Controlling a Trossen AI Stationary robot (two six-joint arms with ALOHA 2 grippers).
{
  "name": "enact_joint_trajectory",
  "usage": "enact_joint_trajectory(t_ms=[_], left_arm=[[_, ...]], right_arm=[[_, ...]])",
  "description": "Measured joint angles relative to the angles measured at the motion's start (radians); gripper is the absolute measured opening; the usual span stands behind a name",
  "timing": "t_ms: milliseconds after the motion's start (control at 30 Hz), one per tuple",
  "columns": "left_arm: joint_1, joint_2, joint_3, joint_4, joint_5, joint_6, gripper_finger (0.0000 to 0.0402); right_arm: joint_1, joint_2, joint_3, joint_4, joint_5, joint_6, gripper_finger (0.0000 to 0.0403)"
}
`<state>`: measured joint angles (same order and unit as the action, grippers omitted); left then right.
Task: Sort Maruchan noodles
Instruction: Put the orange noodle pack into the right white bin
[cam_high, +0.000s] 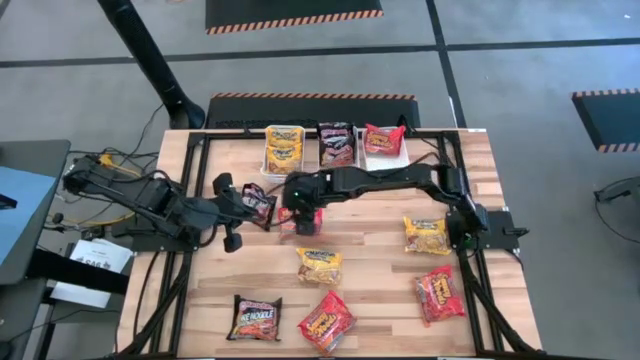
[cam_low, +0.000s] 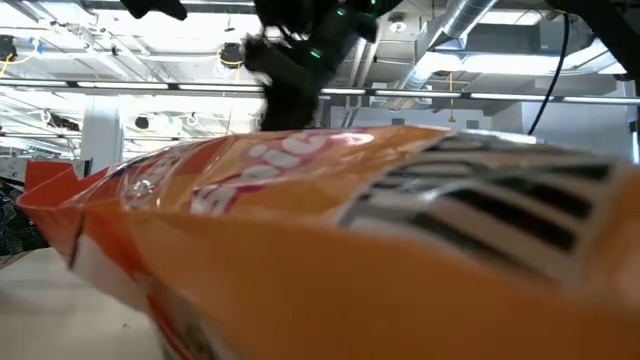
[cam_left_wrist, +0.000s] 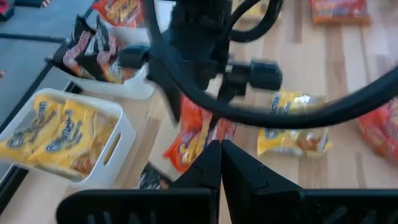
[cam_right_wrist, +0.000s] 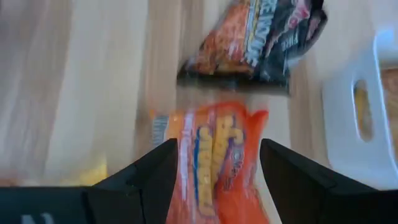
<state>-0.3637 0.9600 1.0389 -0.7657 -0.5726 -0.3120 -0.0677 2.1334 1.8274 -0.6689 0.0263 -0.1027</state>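
Note:
My left gripper (cam_high: 243, 206) (cam_left_wrist: 221, 155) is shut at the table's left-middle, with a dark brown-black noodle packet (cam_high: 259, 203) (cam_left_wrist: 149, 179) on the wood below it. My right gripper (cam_high: 301, 205) (cam_right_wrist: 214, 171) reaches across from the right and is open. Its fingers stand on either side of a red-orange packet (cam_high: 306, 221) (cam_right_wrist: 214, 158) lying flat on the wood; I cannot tell whether they touch it. The dark packet (cam_right_wrist: 255, 40) shows just beyond the red one. Other yellow, red and dark packets lie on the near half of the table. My left gripper is shut on nothing above the dark packet, coming level from the table's left. The fingers (cam_left_wrist: 208, 168) do not touch the packet. The packet shows beside and below the fingers (cam_left_wrist: 149, 179), crumpled and tilted.
Three white bins sit at the far edge, holding yellow (cam_high: 284, 148), dark (cam_high: 337, 145) and red (cam_high: 384, 140) packets. Loose packets: yellow (cam_high: 319, 266), yellow (cam_high: 427, 235), red (cam_high: 438, 295), red (cam_high: 326, 322), dark (cam_high: 255, 318). An orange packet (cam_low: 330, 250) fills the low view.

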Motion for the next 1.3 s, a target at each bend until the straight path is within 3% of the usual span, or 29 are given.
enact_joint_trajectory(t_ms=[700,867,1000,1300], left_arm=[[0.005,0.010,0.000,-0.016,-0.008,0.001,0.0000],[0.005,0.010,0.000,-0.019,-0.008,-0.007,0.0000],[0.005,0.010,0.000,-0.026,-0.008,-0.007,0.0000],[0.005,0.010,0.000,-0.032,-0.009,-0.017,0.0000]], right_arm=[[0.000,0.139,0.003,-0.022,-0.048,0.032,0.0253],[0.002,0.138,-0.010,-0.035,-0.035,0.120,0.0245],[0.002,0.139,-0.012,-0.052,-0.031,0.174,0.0196],[0.015,0.134,-0.013,-0.059,-0.018,0.181,0.0014]])
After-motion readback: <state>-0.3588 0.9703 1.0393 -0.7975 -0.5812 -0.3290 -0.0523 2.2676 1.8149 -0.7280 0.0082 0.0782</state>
